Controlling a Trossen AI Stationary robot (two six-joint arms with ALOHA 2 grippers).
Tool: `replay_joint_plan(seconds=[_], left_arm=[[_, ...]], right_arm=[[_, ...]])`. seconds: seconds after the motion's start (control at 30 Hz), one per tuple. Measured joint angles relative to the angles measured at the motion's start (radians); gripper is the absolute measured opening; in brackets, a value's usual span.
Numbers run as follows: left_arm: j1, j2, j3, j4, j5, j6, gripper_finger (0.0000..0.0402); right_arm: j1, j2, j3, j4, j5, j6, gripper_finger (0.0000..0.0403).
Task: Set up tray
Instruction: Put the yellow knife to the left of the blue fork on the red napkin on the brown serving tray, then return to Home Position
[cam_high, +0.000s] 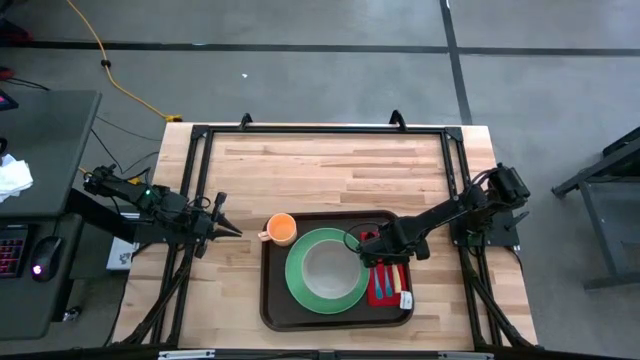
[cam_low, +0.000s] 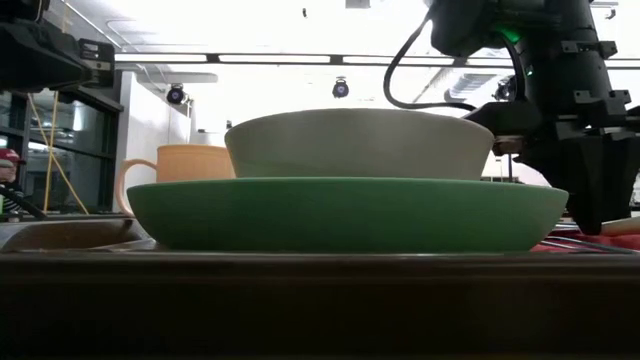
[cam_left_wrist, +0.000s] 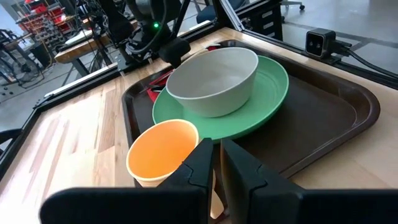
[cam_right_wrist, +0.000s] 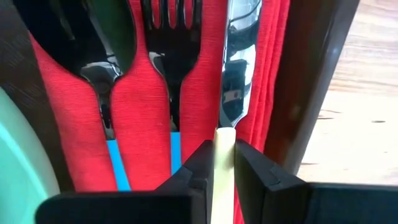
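Observation:
The dark brown tray (cam_high: 280, 300) lies at the table's near middle. On it a green plate (cam_high: 300, 285) carries a pale bowl (cam_high: 328, 268). The orange cup (cam_high: 281, 229) stands at the tray's far-left corner, handle toward the left. A red napkin (cam_right_wrist: 143, 93) along the tray's right rim bears a spoon (cam_right_wrist: 93, 50), a fork (cam_right_wrist: 171, 43) and a knife (cam_right_wrist: 239, 56). My right gripper (cam_right_wrist: 222, 163) stands over the napkin (cam_high: 388, 283), shut on the knife. My left gripper (cam_high: 234, 230) hovers left of the cup (cam_left_wrist: 163, 152), slightly open, touching nothing. My right gripper pinches the knife's cream handle (cam_right_wrist: 222, 142) between its two fingers, just behind the blade. The fingers come from above, pointing down, one on each side of the handle. The blade (cam_right_wrist: 239, 74) lies along the napkin beside the tray's right rim (cam_right_wrist: 311, 81).
Bare wooden tabletop (cam_high: 330, 165) spreads beyond the tray to the far side and on both sides. A black frame (cam_high: 320, 130) runs round the table's far edge and sides. A desk with a mouse (cam_high: 45, 250) stands off the table's left.

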Motion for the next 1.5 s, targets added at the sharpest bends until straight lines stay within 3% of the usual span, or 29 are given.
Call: replay_joint_plan(seconds=[1.5], left_arm=[[0.000,0.000,0.000,-0.005,0.002,0.001,0.0062]], right_arm=[[0.008,-0.003,0.003,0.011,-0.034,-0.041,0.0047]])
